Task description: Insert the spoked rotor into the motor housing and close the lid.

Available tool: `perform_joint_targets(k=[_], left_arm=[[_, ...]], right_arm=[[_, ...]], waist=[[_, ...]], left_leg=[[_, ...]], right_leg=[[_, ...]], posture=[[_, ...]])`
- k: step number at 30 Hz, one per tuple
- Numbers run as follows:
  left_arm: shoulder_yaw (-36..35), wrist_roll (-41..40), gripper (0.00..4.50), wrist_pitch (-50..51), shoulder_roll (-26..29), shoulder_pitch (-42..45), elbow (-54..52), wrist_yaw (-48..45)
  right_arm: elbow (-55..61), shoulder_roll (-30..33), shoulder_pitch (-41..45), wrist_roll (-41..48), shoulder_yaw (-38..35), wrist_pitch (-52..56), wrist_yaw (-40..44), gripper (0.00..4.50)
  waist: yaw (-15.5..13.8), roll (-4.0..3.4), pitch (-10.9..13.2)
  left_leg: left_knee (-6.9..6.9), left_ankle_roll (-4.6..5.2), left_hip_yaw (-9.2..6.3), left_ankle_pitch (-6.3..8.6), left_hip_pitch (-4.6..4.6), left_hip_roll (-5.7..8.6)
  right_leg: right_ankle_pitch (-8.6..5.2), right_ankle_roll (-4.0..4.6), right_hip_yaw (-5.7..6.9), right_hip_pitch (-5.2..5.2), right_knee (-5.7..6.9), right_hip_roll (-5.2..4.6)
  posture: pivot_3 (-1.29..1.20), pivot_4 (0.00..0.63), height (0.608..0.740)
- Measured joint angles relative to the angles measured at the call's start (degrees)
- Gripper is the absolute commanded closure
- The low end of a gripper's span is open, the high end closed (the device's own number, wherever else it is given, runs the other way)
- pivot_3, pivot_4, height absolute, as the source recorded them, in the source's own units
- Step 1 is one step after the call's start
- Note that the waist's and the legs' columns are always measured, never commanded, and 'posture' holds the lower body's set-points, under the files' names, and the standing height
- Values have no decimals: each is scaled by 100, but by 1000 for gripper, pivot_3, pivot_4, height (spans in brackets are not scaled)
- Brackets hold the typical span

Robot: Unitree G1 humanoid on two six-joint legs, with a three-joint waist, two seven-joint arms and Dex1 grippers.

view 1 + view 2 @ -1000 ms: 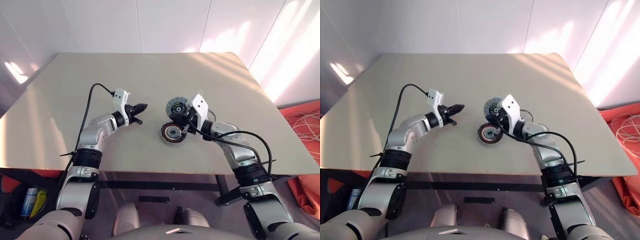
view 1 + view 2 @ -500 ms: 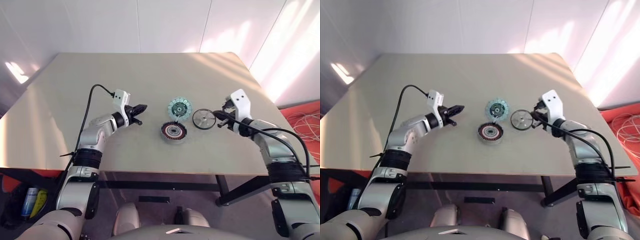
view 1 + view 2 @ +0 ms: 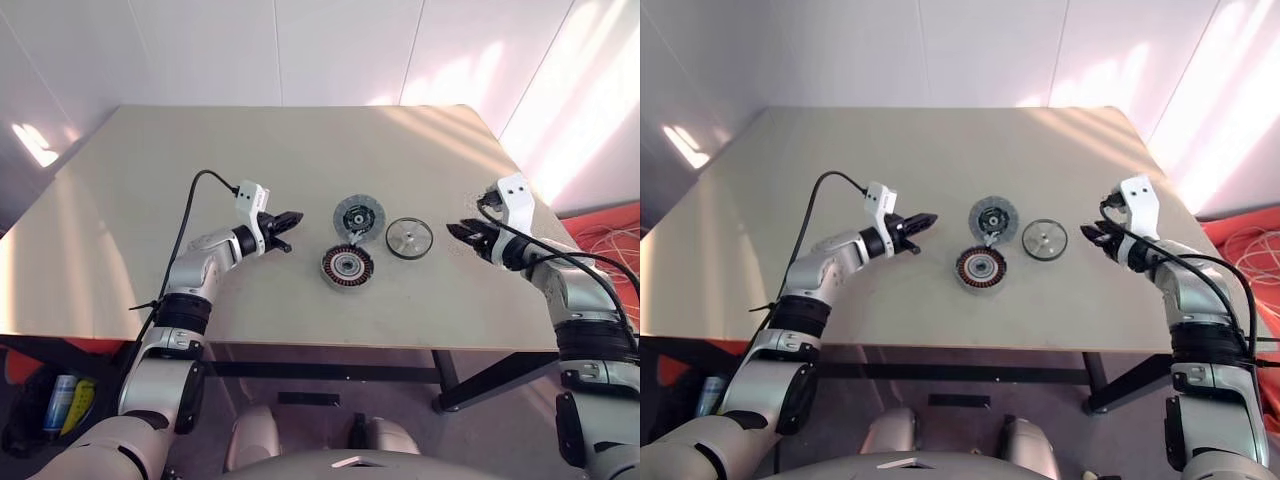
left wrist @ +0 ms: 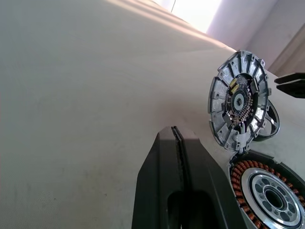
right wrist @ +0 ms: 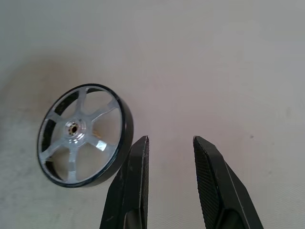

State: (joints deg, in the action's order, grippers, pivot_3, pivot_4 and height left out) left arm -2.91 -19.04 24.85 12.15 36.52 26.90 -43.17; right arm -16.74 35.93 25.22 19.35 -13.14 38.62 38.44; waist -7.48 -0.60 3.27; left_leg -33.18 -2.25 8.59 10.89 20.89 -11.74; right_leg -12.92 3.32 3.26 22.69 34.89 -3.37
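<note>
Midway between the desk's point(image 3: 120, 280) front and back edges, the right gripper point(image 3: 468, 231) has swung out to the frame's right, jaws now apart, leaving the spoked rotor point(image 3: 409, 238) flat beside it. Three discs lie mid-desk: rotor, copper-wound housing point(image 3: 347, 265), lid point(image 3: 358, 215) behind. Left gripper point(image 3: 288, 219) points level, jaws together.

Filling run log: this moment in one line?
left fingers shut, empty | right fingers open, empty, near spoked disc | disc on table

A beige table point(image 3: 300, 150) stood against white wall panels point(image 3: 340, 50), sunlight streaking its far right corner. Orange fabric point(image 3: 610, 225) lay on the floor beyond the right edge.
</note>
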Motion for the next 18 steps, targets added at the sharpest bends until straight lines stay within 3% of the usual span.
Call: perform_joint_targets(k=[9,18], left_arm=[[36,0,4500,9,-1,-2,-2,-8],[61,1,4500,21,9,-2,-34,-8]], right_arm=[[-206,-39,-8,1035,-532,1429,361,2883],[-1225,-630,334,1140,-675,1397,107,2883]], waist=[[-50,-1,-1],[-122,-6,-4]], left_leg=[[-5,-4,0,-1,-1,-2],[-6,-7,1,-2,0,-2]], right_leg=[[0,0,0,-4,6,0],[0,0,0,5,10,-1]], posture=[[0,0,740],[0,0,740]])
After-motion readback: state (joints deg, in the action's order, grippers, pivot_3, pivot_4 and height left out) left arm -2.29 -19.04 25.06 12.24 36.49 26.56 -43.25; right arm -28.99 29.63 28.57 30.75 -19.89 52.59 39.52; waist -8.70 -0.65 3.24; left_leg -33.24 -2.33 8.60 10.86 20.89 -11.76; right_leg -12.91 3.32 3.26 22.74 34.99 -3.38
